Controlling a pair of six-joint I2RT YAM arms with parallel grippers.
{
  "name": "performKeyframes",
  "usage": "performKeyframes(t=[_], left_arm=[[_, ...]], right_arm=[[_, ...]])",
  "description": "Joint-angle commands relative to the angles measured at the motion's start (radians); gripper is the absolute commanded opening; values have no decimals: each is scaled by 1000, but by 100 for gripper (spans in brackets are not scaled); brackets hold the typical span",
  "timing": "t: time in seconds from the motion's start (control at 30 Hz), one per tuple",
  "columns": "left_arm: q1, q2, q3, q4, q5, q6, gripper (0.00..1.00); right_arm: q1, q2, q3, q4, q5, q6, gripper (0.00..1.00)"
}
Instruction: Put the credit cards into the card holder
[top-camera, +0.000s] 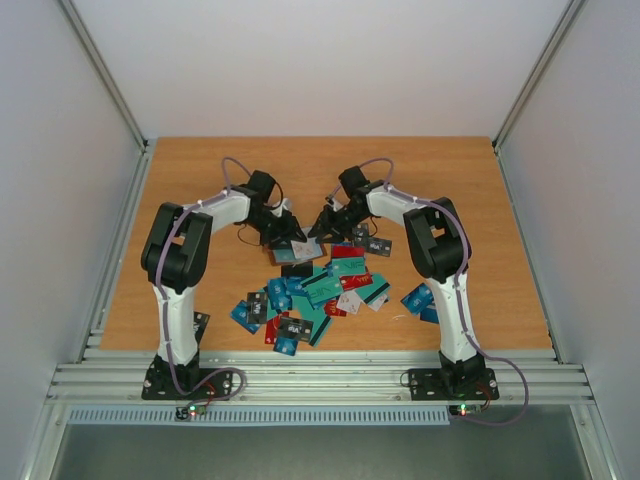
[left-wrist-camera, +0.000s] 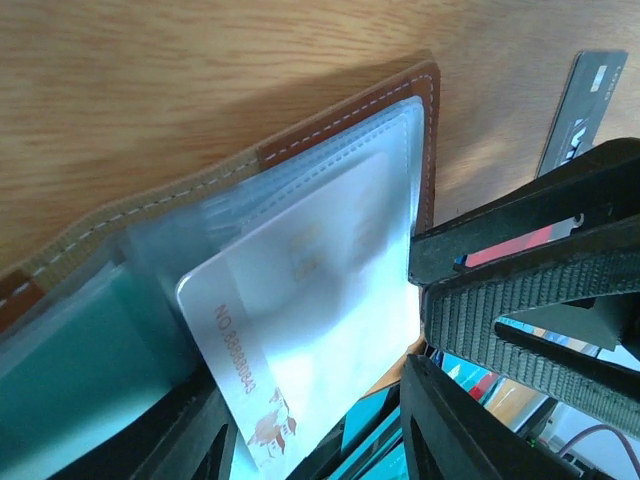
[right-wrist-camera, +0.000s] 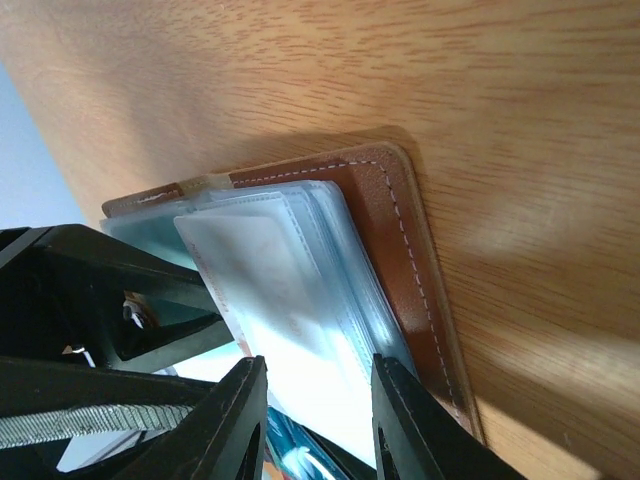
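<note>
Two grippers are meeting over the card holder (right-wrist-camera: 400, 230), which is lying open near the middle of the wooden table (top-camera: 200, 180), with its brown cover against the wood and its clear sleeves showing. In the overhead view the left gripper (left-wrist-camera: 315, 420) is reaching in from 10 o'clock of the holder and the right gripper (right-wrist-camera: 320, 375) from 2 o'clock. The left one's jaws are standing apart. A white card (left-wrist-camera: 310, 340) with reddish print is sitting part-way inside a sleeve, its free end lying in the gap between them; whether either finger is touching it I cannot tell. The right one's jaws are standing partly closed, not yet pinching the stack of sleeves at its edge. The other credit cards (top-camera: 320, 290), blue, teal, red and black, are lying scattered at 6 o'clock of the holder. A few more are lying at 4 o'clock beside the right arm and one at 8 o'clock by the left arm.
</note>
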Motion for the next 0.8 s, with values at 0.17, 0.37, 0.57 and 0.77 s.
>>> performKeyframes(t=[0.17, 0.37, 0.57, 0.77], left_arm=[[-2, 26, 98, -223, -90, 25, 52], [-5, 46, 111, -205, -73, -29, 54], [-15, 67, 116, -195, -82, -76, 53], [-43, 69, 127, -175, -73, -108, 52]], right_arm=[[6, -15, -26, -20, 33, 27, 31], [7, -26, -32, -9, 27, 41, 31], [7, -35, -56, 8, 26, 52, 31], [6, -37, -70, 20, 26, 65, 31]])
